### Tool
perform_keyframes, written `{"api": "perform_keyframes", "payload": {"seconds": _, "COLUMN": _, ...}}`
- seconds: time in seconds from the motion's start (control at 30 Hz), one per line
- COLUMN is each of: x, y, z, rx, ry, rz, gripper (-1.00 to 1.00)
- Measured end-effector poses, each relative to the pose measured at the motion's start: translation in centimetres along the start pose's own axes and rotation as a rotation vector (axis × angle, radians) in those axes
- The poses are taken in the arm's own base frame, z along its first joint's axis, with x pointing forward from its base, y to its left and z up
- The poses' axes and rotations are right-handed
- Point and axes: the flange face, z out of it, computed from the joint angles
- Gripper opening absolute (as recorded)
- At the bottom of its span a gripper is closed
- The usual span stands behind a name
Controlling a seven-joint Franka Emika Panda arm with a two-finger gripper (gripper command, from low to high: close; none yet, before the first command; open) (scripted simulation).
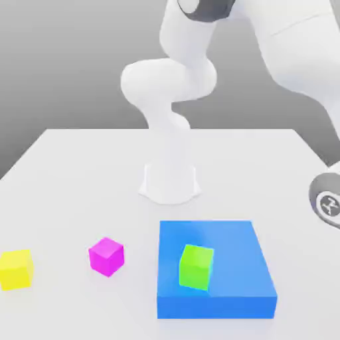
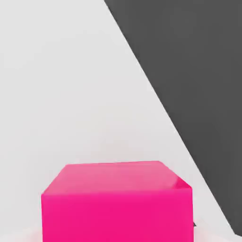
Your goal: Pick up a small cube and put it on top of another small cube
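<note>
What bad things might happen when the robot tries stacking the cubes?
1. The crimson cube is held in the gripper, so a clumsy nudge might knock it loose.
2. The magenta cube is small, so a cube set down off-centre on it would probably slide off.

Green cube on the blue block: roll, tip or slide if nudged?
The green cube has flat faces, so it probably won't roll. It looks as wide as tall, so tipping seems unlikely. Its smooth faces on the smooth blue block suggest it would slide, maybe off the edge.
</note>
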Motion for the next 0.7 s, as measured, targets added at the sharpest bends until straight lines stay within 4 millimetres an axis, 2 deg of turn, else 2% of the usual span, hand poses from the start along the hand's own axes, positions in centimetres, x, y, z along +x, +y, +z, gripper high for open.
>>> {"api": "perform_keyframes", "payload": {"seconds": 0.13, "x": -0.8, "y": 9.7, "z": -3.3, "rx": -0.077, "ry": 0.029, "rz": 0.164, "gripper": -1.00}}
{"api": "perform_keyframes", "payload": {"seconds": 0.27, "x": -3.8, "y": 19.3, "z": -5.7, "rx": -0.132, "ry": 0.046, "rz": 0.349, "gripper": -1.00}}
{"api": "perform_keyframes", "payload": {"seconds": 0.37, "x": -7.5, "y": 26.2, "z": -7.1, "rx": -0.154, "ry": 0.051, "rz": 0.502, "gripper": -1.00}}
{"api": "perform_keyframes", "payload": {"seconds": 0.47, "x": -13.9, "y": 35.3, "z": -8.1, "rx": -0.158, "ry": 0.042, "rz": 0.740, "gripper": -1.00}}
{"api": "perform_keyframes", "payload": {"seconds": 0.5, "x": -16.2, "y": 37.6, "z": -8.1, "rx": -0.153, "ry": 0.038, "rz": 0.812, "gripper": -1.00}}
{"api": "perform_keyframes", "payload": {"seconds": 0.53, "x": -17.5, "y": 37.5, "z": -8.2, "rx": -0.143, "ry": 0.037, "rz": 0.830, "gripper": -1.00}}
{"api": "perform_keyframes", "payload": {"seconds": 0.7, "x": -25.8, "y": 39.6, "z": -7.1, "rx": -0.064, "ry": 0.013, "rz": 1.022, "gripper": -1.00}}
